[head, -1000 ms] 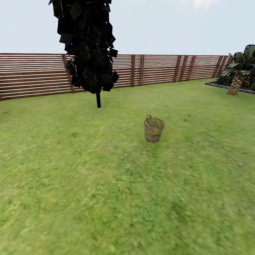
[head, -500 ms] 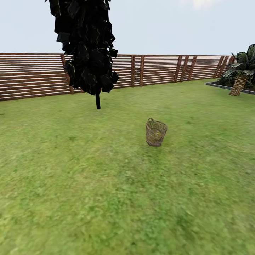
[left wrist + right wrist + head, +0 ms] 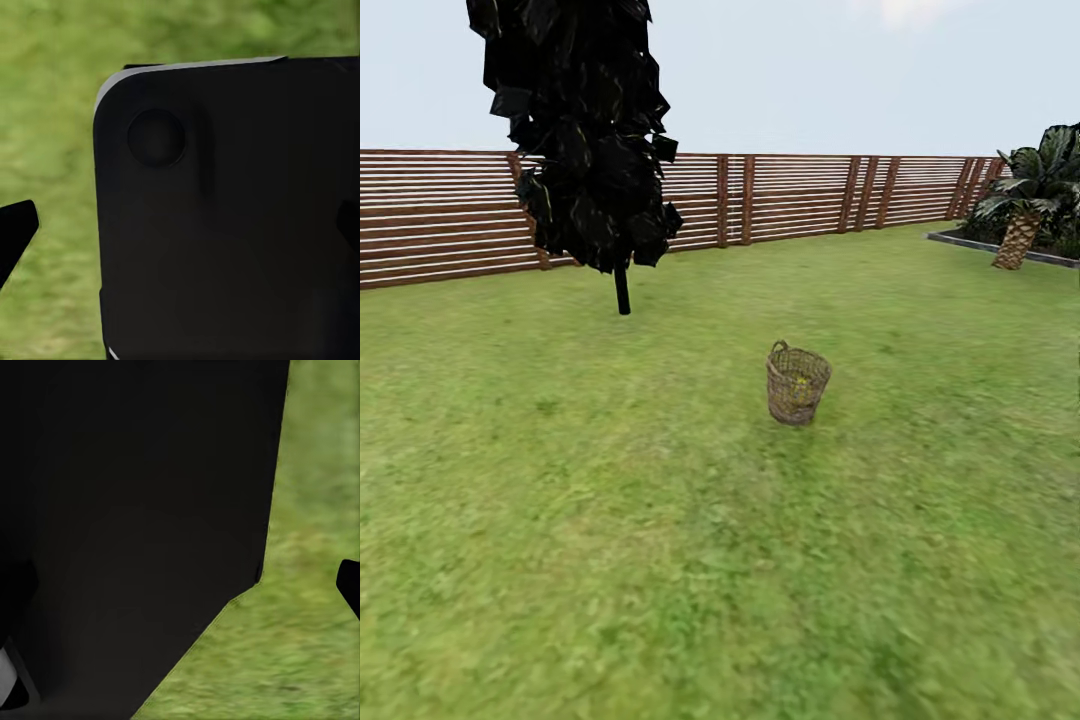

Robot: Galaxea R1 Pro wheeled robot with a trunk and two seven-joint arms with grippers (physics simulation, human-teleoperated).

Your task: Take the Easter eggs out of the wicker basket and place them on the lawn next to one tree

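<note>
**Grippers over grass, basket ahead**

The left gripper's [image 3: 180, 225] state cannot be told: in its wrist view a dark fingertip pokes in at each edge, with a big black body panel between them and blurred grass behind. The right gripper [image 3: 180, 585] is just as unclear; a black panel covers most of its wrist view, a dark tip shows at one edge, and lawn lies beyond.

In the head view the basket [image 3: 797, 384] stands upright on the lawn [image 3: 660, 560], near the middle of the scene and well ahead of the robot. Something yellow shows inside it, too small to make out as eggs. A dark tree [image 3: 575, 130] with a thin trunk stands farther back to the left, well apart from the basket. A brown slatted fence [image 3: 810, 195] runs along the far edge, and a palm [image 3: 1025, 200] stands at the far right.
</note>
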